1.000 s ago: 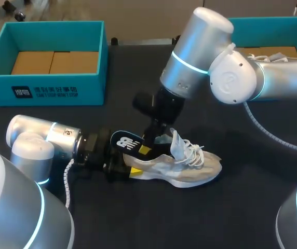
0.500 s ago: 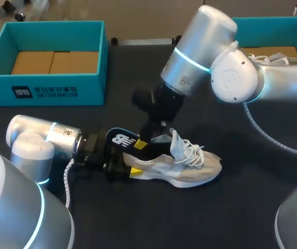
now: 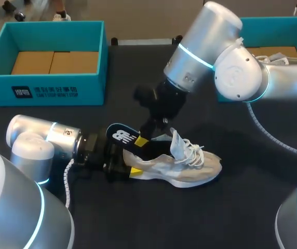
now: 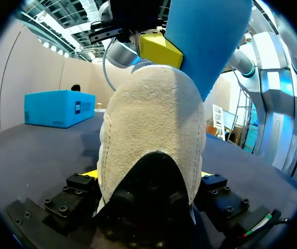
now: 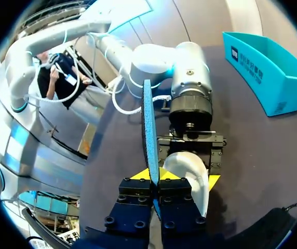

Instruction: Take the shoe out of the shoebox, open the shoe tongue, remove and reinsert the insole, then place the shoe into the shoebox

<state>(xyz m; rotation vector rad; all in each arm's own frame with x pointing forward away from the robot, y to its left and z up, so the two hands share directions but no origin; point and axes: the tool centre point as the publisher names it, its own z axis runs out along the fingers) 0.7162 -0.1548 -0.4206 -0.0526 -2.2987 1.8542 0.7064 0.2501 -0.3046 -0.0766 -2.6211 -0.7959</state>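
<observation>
On the counter (image 3: 252, 212), left hand (image 3: 130, 167) grips the shoe (image 3: 187, 168) at its heel. Above it, right hand (image 3: 143, 141) pinches the insole (image 3: 120, 136), which tilts up from the heel.

My right arm (image 3: 205, 46) has lifted and swung a little up and to the right over the last second. My right gripper (image 3: 143, 141) rose with it, climbing off the shoe (image 3: 190, 168) opening. The insole (image 3: 120, 136) pinched in it has come further out of the shoe. Its free heel end now sits higher and slightly more toward my left arm's side.
</observation>
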